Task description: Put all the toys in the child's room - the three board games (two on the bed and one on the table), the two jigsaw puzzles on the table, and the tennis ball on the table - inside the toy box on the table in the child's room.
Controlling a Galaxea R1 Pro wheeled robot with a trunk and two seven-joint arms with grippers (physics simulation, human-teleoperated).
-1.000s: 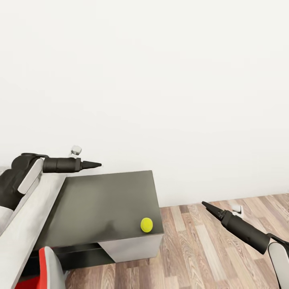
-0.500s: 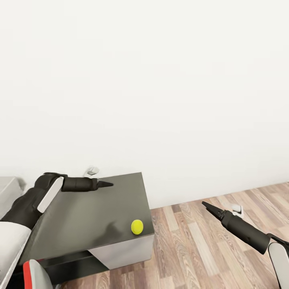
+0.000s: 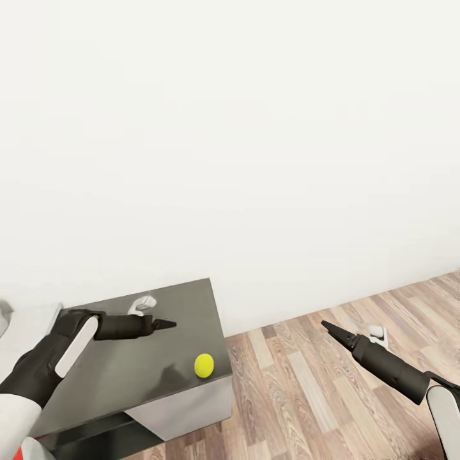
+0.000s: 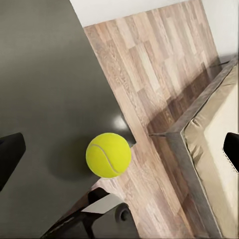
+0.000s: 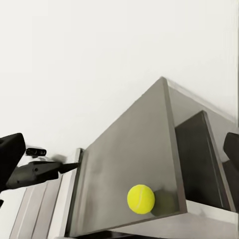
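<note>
**Above the dark desk corner, both pincers empty**

Over the dark grey corner section of the table [image 3: 128, 370], the left gripper [image 3: 167, 324] hangs clear of the surface; in the head view its fingers read as one closed point, yet its own wrist camera shows the two fingertips [image 4: 10, 159] far apart at the frame edges, so the jaws stand wide open; nothing is held between them. Beyond and below that pincer lies the tennis ball [image 3: 204, 365], resting on the dark top close to the front corner nearest the floor; the wrist view looks straight down at it [image 4: 108, 155], with the ball just inside the table's edge. Off to the other side, the right gripper [image 3: 329, 328] hovers over the wood plank floor [image 3: 306, 396], well apart from the table; its tips also sit at opposite edges of its wrist view, so it is open and empty; that camera looks across at the ball [image 5: 141, 199] and at the left arm's pointed tip above the tabletop [image 5: 129, 169]. Behind everything stands a plain white wall [image 3: 255, 128]; the corner of the bed [image 4: 209, 149], grey frame around a cream mattress, shows beside the floor in the left wrist view.
</note>
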